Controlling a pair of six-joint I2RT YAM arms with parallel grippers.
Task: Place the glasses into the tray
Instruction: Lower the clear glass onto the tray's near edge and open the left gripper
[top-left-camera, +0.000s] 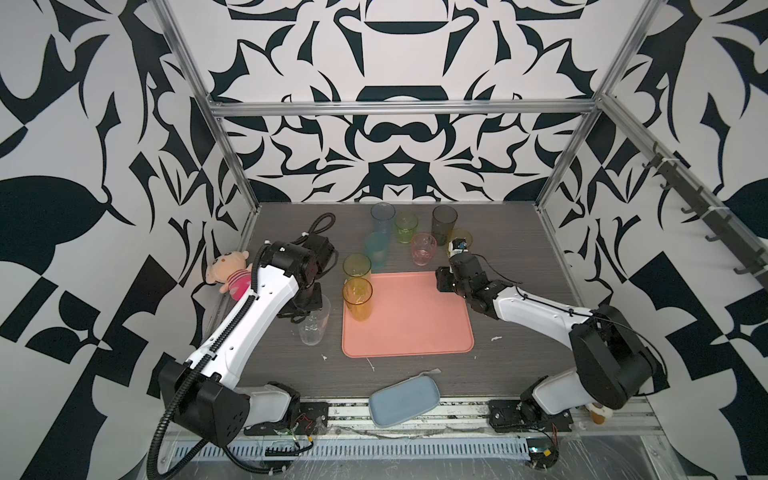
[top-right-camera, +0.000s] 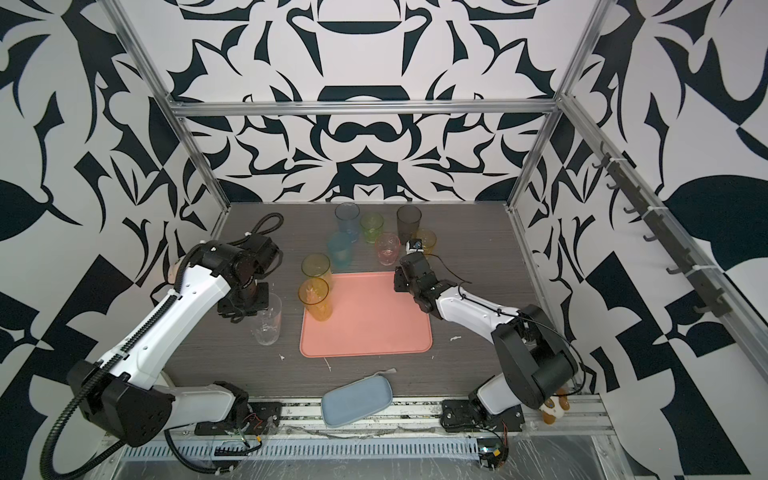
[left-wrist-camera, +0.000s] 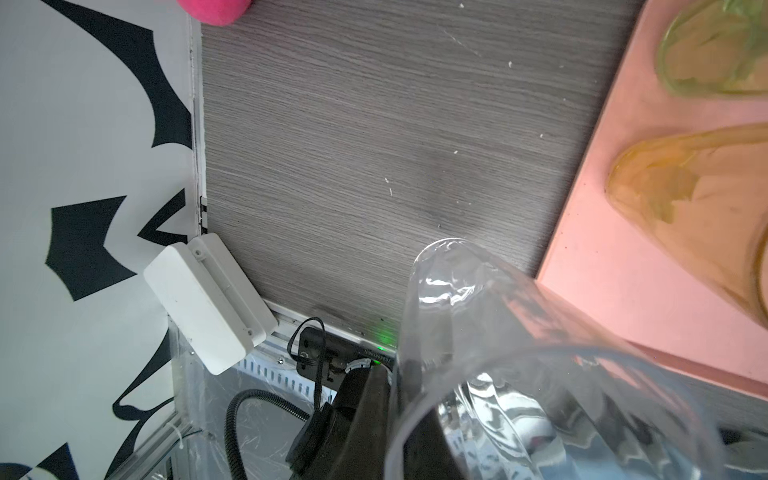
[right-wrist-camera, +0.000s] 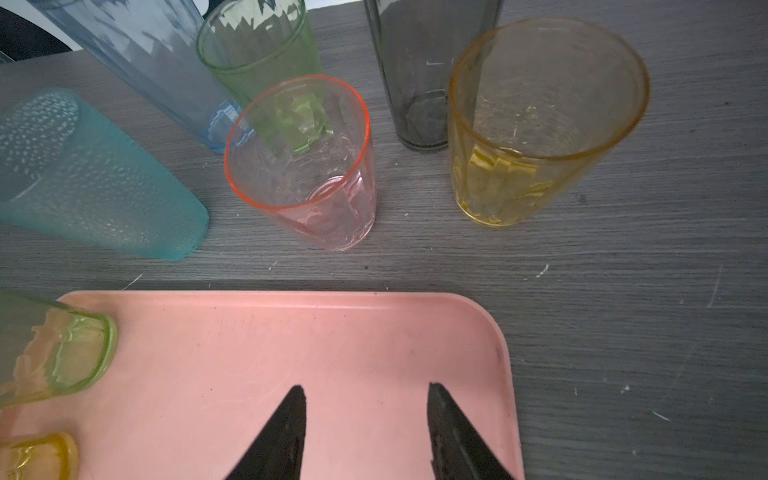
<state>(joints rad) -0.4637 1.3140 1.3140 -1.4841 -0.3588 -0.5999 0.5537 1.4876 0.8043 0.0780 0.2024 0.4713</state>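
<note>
The salmon-pink tray (top-left-camera: 415, 332) lies mid-table. An amber glass (top-left-camera: 357, 299) and a yellow-green glass (top-left-camera: 356, 266) stand at its left edge. Behind it on the table stand teal (right-wrist-camera: 95, 178), blue (right-wrist-camera: 137, 54), green (right-wrist-camera: 266, 54), pink (right-wrist-camera: 303, 166), smoke-grey (right-wrist-camera: 415, 75) and yellow (right-wrist-camera: 540, 124) glasses. My left gripper (top-left-camera: 308, 306) is shut on the rim of a clear glass (left-wrist-camera: 540, 374) just left of the tray; one finger (left-wrist-camera: 365, 419) shows outside the wall. My right gripper (right-wrist-camera: 366, 388) hangs open and empty over the tray's far right corner.
A blue-grey oblong dish (top-left-camera: 404, 397) overhangs the table's front edge. A plush toy (top-left-camera: 230, 274) lies against the left wall behind my left arm. A white box (left-wrist-camera: 208, 299) sits at the front left corner. Patterned walls close the table on three sides.
</note>
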